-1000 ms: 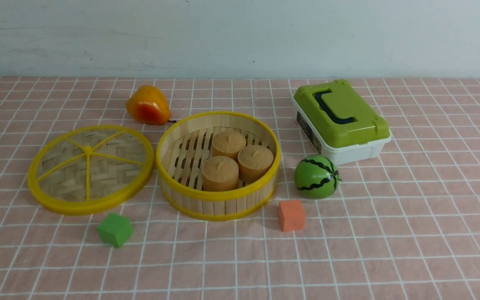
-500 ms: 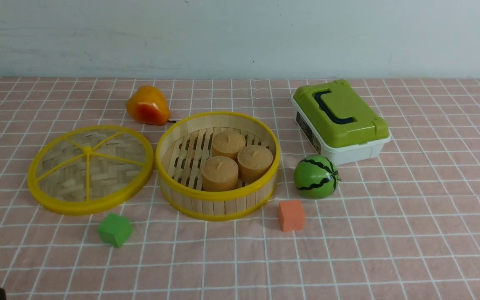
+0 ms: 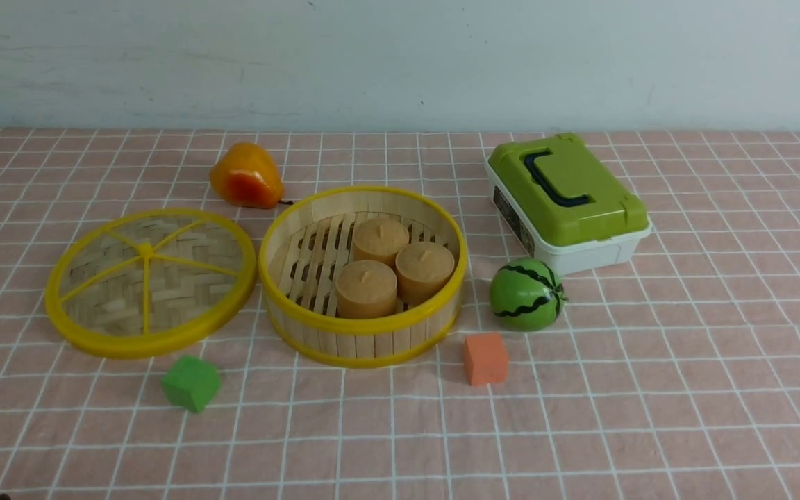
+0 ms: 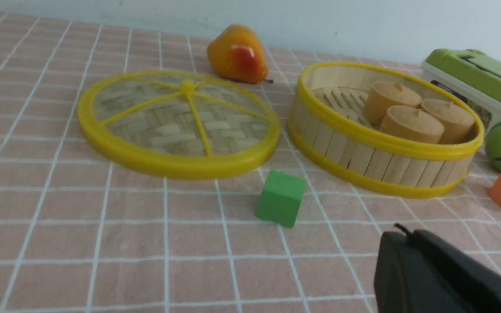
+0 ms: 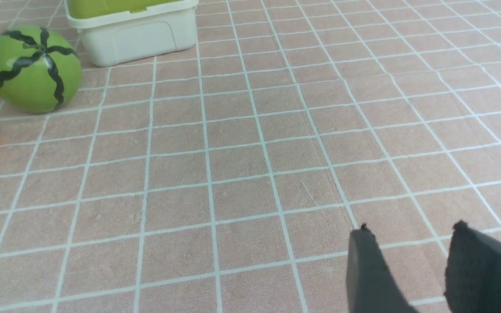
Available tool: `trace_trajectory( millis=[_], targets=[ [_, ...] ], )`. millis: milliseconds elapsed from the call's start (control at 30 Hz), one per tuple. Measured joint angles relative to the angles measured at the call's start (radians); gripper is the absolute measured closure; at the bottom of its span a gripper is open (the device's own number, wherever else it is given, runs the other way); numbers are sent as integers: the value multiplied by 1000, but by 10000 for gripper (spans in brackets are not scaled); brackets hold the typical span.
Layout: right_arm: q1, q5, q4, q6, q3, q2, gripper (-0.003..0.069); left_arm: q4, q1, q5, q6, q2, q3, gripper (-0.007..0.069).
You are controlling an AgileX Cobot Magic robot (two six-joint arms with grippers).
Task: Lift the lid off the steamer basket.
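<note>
front: raised, near edge, faces far wall (image 3: 400,62) | left wrist: low, near-left, close to lid (image 4: 176,126) | right wrist: low, near-right | all share watermelon (image 3: 526,294)

Lid (image 3: 151,281) beside steamer basket (image 3: 362,340), maybe rim-to-rim

We see a pink cloth w/ white grid (image 3: 650,389) over the whole table. At the far side lies an orange-yellow toy fruit (image 3: 246,175). On the right stands a white box w/ green top (image 3: 570,201) and dark handle. Just in front of it is a toy watermelon (image 3: 526,294); near that, closer to us, an orange cube (image 3: 485,358). A green cube (image 3: 192,382) sits well apart, on the left. Three tan cylinders (image 3: 367,288) stand close together, approx. in the middle.
</note>
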Motion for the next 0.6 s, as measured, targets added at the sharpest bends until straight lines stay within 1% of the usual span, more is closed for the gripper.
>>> trace_trajectory(
  millis=[33,67,133,167,200,233,367,600],
  targets=[
    [0,0,0,0,0,0,418,38,0,5,-31,0,2,637],
    [0,0,0,0,0,0,418,87,0,17,-95,0,2,637],
    [0,0,0,0,0,0,418,145,0,40,-161,0,2,637],
    [0,0,0,0,0,0,418,211,-2,89,-237,0,3,637],
    [0,0,0,0,0,0,418,225,-5,100,-249,0,4,637],
    [0,0,0,0,0,0,418,266,-17,131,-278,0,7,637],
    [0,0,0,0,0,0,418,302,-45,145,-300,0,8,637],
    [0,0,0,0,0,0,418,309,-29,145,-282,0,8,637]
  ],
)
